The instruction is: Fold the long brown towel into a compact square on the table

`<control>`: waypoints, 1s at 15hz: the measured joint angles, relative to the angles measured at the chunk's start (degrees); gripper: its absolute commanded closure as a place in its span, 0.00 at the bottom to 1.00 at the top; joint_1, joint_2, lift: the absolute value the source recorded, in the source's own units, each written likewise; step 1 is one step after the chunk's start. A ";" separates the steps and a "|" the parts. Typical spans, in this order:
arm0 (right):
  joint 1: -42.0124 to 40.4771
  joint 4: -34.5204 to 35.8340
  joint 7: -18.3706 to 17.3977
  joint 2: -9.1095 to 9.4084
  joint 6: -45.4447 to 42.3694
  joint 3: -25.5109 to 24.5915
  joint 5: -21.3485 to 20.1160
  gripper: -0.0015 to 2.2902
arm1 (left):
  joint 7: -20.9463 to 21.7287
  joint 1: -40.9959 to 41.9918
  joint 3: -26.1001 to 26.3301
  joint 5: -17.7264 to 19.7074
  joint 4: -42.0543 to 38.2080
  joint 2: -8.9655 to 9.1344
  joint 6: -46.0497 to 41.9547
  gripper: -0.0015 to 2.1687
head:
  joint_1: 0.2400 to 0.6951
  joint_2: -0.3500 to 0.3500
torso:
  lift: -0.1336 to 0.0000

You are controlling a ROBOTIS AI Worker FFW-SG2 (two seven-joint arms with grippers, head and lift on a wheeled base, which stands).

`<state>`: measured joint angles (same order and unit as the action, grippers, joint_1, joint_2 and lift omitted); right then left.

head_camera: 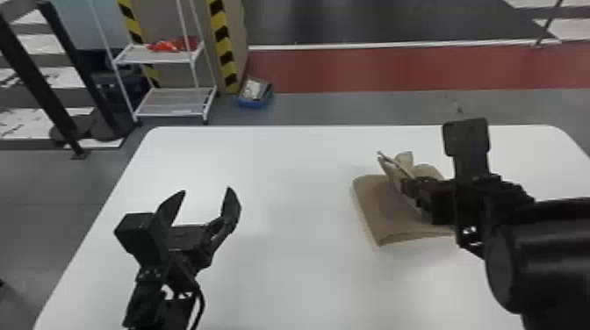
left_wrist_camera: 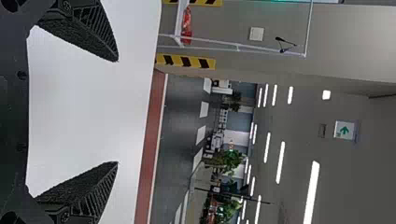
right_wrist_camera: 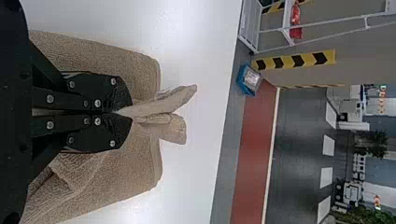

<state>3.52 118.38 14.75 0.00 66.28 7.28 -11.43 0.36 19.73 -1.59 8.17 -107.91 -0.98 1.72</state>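
From my head, I see the towel (head_camera: 375, 210) on the right half of the counter (head_camera: 289, 197), already folded part way, with my right claw (head_camera: 406, 186) closed on a bunched flap (head_camera: 406, 162) that stands up above it. My left claw (head_camera: 207, 189) hangs open and empty over the counter's left half.

At my left wrist, the two fingers stand wide apart above bare counter; I'd leave them there unless the lower layers start to drag.

At my right wrist, the pinch is tight, and cloth pokes out past the tips. I can't tell how many layers I hold. I should draw the flap low over the counter, match edge to edge, set it down before loosening, then back out flat so the creased cloth doesn't ride up.
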 measured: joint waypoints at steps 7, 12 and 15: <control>0.14 -4.39 -0.43 0.00 -0.87 4.38 -0.80 0.00 | -0.10 0.22 -0.12 0.15 -0.10 0.01 -1.44 0.04 | 1.00 0.68 | 0.08; -3.64 -1.17 -0.43 0.00 -7.08 2.97 1.29 0.09 | -0.10 0.39 -0.21 0.33 0.05 0.01 -1.97 0.04 | 1.00 0.69 | 0.08; -6.50 1.44 0.34 0.00 -9.59 0.74 2.95 0.54 | -0.10 0.49 -0.34 0.43 0.13 0.01 -2.27 0.04 | 1.00 0.69 | 0.08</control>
<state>-2.98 119.81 15.09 0.00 56.69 8.02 -8.48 0.26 20.21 -1.92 8.61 -107.78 -0.97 -0.55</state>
